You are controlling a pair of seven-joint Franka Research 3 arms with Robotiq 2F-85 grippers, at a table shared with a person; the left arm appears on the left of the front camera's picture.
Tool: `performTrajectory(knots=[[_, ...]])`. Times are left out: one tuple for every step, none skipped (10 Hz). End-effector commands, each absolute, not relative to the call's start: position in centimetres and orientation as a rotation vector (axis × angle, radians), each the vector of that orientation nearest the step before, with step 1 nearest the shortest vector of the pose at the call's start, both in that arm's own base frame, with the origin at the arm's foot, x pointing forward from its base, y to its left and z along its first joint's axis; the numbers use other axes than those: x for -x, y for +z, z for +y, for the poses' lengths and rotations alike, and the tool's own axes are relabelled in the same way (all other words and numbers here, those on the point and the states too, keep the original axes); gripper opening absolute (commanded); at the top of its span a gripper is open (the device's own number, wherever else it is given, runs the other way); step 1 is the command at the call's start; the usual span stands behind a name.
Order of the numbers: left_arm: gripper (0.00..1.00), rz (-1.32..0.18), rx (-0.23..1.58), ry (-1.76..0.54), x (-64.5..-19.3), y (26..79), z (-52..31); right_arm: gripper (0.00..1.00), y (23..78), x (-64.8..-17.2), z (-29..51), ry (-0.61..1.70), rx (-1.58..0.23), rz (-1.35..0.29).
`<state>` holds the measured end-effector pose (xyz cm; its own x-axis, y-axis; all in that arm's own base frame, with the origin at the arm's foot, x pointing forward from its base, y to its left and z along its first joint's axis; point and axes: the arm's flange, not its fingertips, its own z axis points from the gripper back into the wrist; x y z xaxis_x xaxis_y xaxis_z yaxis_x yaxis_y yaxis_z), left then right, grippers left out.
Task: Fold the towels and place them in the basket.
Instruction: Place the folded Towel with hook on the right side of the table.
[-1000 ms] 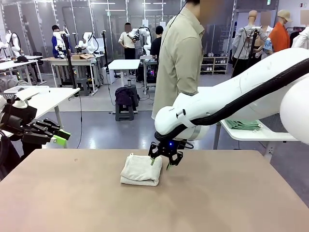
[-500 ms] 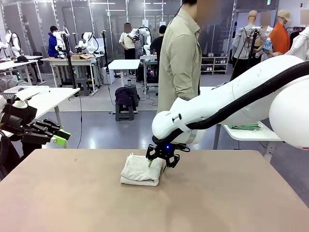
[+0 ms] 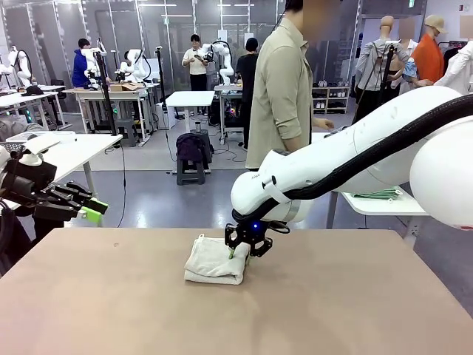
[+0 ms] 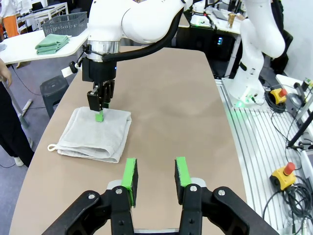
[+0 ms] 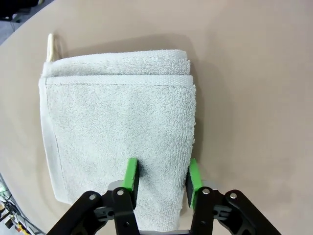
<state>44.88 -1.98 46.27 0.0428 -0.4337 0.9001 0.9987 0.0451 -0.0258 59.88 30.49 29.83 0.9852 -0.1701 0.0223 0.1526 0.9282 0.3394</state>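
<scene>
A folded cream-white towel lies flat at the far middle of the brown table, its hanging loop at a far corner. My right gripper points down onto its right edge, and the green pads press into the terry on both sides of a strip of cloth. My left gripper hangs off the table's left side, open and empty. The dark wire basket stands on a white side table, with folded pale green towels beside it.
A person in a beige shirt stands at the far side, between the table and the white side table. The table surface around the towel is bare. A red stop button and cables lie on the frame beside the table.
The right gripper has come down and left onto the towel's edge, and its jaws have closed in from wide to narrow. The left arm has not moved. The person has shifted slightly to the right.
</scene>
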Motion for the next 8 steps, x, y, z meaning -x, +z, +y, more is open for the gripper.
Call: performTrajectory(knots=[[0.42,-0.873,0.871,-1.355,-44.83,46.47,-1.80,0.29,29.77,-60.25,30.33,-0.145,-0.348,-0.056],[0.42,-0.873,0.871,-1.355,-44.83,46.47,-1.80,0.00,29.92,-60.23,30.25,-0.143,-0.341,-0.049],[0.42,-0.873,0.871,-1.355,-44.83,46.47,-1.80,0.09,30.04,-60.18,30.20,-0.137,-0.334,-0.047],[0.42,-0.873,0.871,-1.355,-44.83,46.47,-1.80,0.00,30.25,-60.11,30.19,-0.128,-0.330,-0.048],[0.42,-0.873,0.871,-1.355,-44.83,46.47,-1.80,0.00,30.37,-60.06,30.18,-0.120,-0.324,-0.047],[0.42,-0.873,0.871,-1.355,-44.83,46.47,-1.80,0.00,30.47,-60.15,30.12,-0.115,-0.321,-0.038],[0.42,-0.873,0.871,-1.355,-44.83,46.47,-1.80,0.00,30.50,-60.12,30.06,-0.122,-0.310,-0.043],[0.42,-0.873,0.871,-1.355,-44.83,46.47,-1.80,0.00,30.07,-59.88,30.43,-0.142,-0.337,-0.045]])
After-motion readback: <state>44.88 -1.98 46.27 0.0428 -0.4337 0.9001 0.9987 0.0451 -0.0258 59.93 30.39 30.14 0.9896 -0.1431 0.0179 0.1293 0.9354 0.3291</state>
